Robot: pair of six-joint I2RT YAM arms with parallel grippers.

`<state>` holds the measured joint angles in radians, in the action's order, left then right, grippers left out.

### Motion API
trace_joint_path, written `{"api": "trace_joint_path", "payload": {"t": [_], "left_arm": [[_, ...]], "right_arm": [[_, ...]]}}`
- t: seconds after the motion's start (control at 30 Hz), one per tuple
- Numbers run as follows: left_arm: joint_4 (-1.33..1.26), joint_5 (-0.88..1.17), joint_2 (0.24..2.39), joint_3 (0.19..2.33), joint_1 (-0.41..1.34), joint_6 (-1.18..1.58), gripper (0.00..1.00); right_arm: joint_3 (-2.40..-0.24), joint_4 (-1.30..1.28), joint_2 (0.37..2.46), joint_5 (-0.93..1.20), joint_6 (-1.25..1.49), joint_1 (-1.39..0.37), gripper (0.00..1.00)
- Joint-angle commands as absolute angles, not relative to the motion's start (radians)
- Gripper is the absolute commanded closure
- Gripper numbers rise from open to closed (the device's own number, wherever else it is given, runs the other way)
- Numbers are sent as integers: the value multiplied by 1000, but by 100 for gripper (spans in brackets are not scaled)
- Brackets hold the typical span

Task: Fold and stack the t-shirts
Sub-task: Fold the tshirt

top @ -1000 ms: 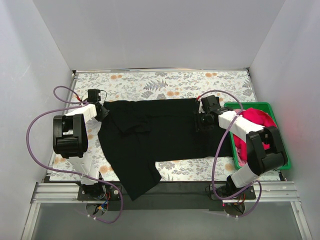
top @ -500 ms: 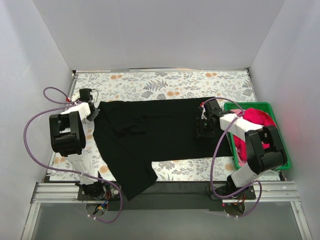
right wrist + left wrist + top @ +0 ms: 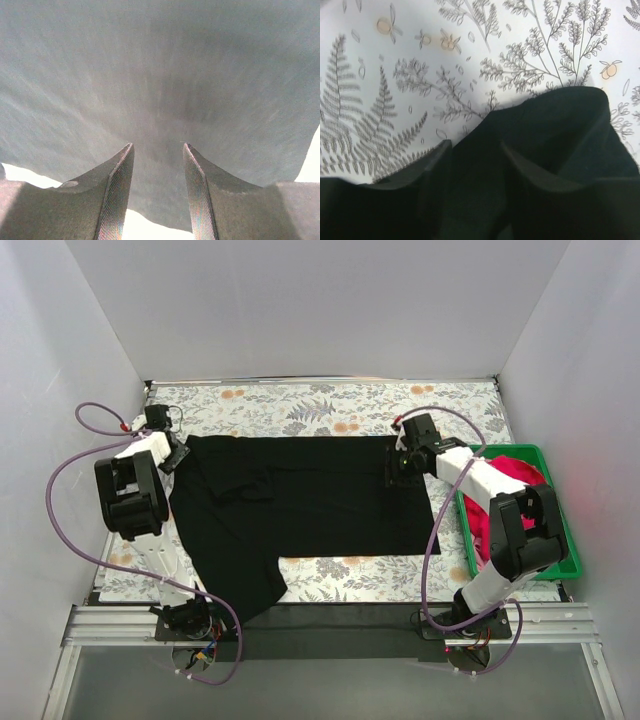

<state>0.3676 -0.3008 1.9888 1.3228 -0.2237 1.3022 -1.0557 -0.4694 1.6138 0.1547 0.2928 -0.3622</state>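
The black t-shirt (image 3: 300, 500) lies spread across the floral table, one sleeve hanging over the near edge. My left gripper (image 3: 172, 458) is at its far-left corner, partly open around a fold of the black cloth (image 3: 560, 125) that runs between its fingers (image 3: 437, 165). My right gripper (image 3: 397, 472) is at the shirt's far-right edge, its jaws partly open above the cloth (image 3: 160, 60), whose edge shows between the fingers (image 3: 117, 195). The pinkish-red t-shirt (image 3: 515, 475) lies bunched in the crate at the right.
The green plastic crate (image 3: 572, 565) stands at the table's right edge beside the right arm. The floral tablecloth (image 3: 300, 410) shows behind the shirt and along the front right. White walls close in three sides.
My left gripper has moved left and away, dragging the shirt's left side with it. The shirt now lies flatter and further left. My right gripper has moved slightly away.
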Motion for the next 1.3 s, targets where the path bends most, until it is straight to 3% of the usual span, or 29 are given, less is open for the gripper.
{"api": "trace_joint_path", "payload": {"t": [0.0, 0.17, 0.23, 0.47, 0.77, 1.27], "left_arm": [[440, -233, 1890, 1319, -235, 1328, 55], [456, -137, 1619, 1138, -180, 1371, 37], [463, -152, 1548, 1092, -129, 1347, 36], [522, -336, 1385, 1029, 307, 1230, 39], [485, -619, 1641, 1121, 629, 1047, 50], [391, -687, 1812, 1129, 664, 851, 57]], "right_arm": [[-1164, -468, 1621, 107, 275, -319, 57], [-1242, -436, 1673, 250, 253, -302, 57], [-1246, -408, 1684, 297, 268, -304, 57], [-1220, -365, 1678, 318, 281, -305, 56], [-1120, -361, 1614, 299, 273, -305, 56], [-1039, -360, 1551, 261, 272, -305, 57]]}}
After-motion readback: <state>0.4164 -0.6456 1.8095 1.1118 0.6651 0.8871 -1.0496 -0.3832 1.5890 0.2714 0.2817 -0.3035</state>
